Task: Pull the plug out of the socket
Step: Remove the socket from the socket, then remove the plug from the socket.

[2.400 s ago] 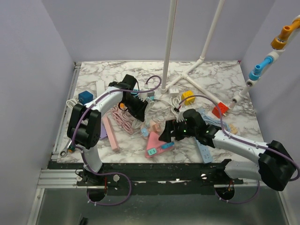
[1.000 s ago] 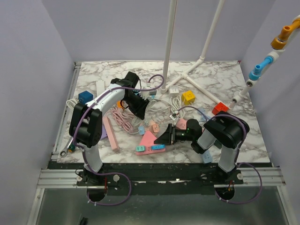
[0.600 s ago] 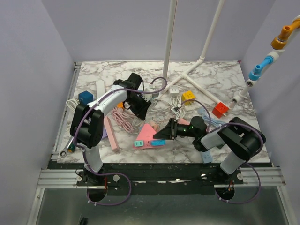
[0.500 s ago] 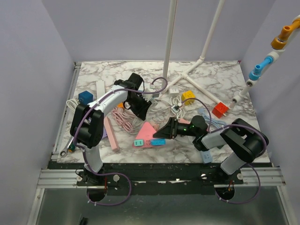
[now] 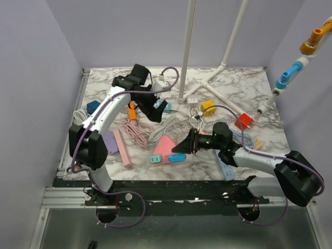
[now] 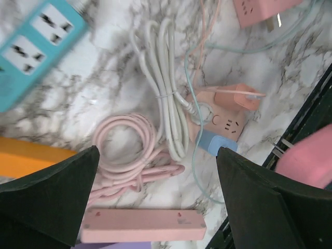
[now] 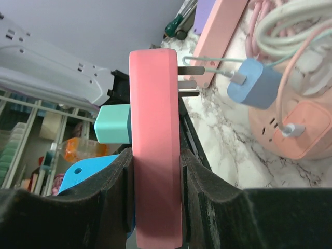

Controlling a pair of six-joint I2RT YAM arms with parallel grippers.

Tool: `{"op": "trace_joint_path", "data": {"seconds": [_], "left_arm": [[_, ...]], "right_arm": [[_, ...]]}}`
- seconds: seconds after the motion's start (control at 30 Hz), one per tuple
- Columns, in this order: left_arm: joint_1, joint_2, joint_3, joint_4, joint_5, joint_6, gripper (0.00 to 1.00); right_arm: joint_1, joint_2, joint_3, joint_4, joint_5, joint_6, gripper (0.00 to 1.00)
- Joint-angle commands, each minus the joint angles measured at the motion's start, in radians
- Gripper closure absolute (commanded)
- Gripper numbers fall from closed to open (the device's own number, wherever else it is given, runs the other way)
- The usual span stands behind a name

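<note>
1. The right gripper (image 7: 155, 174) pinches the pink socket block (image 7: 154, 104) near the middle of the near edge of the desk (image 5: 244, 88). A teal plug (image 7: 113, 130) sits in it.
2. The left gripper (image 6: 158, 171) hangs spread and empty, toward the far-left corner.
3. Next, I think, it must grasp this plug and pull.

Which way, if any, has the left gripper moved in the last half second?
Yes: the left gripper has shifted toward the back wall, judged against the white pole's foot.
</note>
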Motion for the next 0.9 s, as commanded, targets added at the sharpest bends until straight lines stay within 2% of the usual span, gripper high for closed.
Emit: {"op": "trace_joint_path", "data": {"seconds": [0.0, 0.1, 0.23, 0.33, 0.47, 0.57, 0.67, 0.8, 0.87], "left_arm": [[0.068, -0.166, 0.173, -0.161, 0.067, 0.072, 0.02], [0.101, -0.261, 0.230, -0.208, 0.093, 0.117, 0.01], [0.123, -0.405, 0.232, -0.234, 0.134, 0.169, 0.01], [0.123, -0.507, 0.156, -0.234, 0.159, 0.177, 0.02], [0.111, -0.636, -0.004, -0.261, 0.318, 0.303, 0.01], [0.068, -0.761, -0.163, -0.184, 0.390, 0.376, 0.01], [0.003, -0.851, -0.311, -0.063, 0.343, 0.421, 0.01], [-0.019, -0.837, -0.340, 0.002, 0.328, 0.429, 0.02], [-0.048, -0.873, -0.396, 0.097, 0.305, 0.446, 0.02]], "right_arm": [[0.005, -0.076, 0.110, -0.288, 0.081, -0.094, 0.85], [0.004, -0.111, 0.181, -0.416, 0.132, -0.136, 0.86], [0.003, -0.140, 0.315, -0.588, 0.183, -0.195, 0.86], [0.003, -0.146, 0.425, -0.697, 0.223, -0.244, 0.88], [0.003, -0.137, 0.519, -0.791, 0.247, -0.295, 0.89], [0.003, -0.137, 0.570, -0.836, 0.268, -0.325, 0.89], [0.003, -0.138, 0.623, -0.886, 0.284, -0.354, 0.89], [0.003, -0.133, 0.664, -0.923, 0.300, -0.377, 0.89], [0.003, -0.123, 0.677, -0.932, 0.304, -0.379, 0.90]]}}
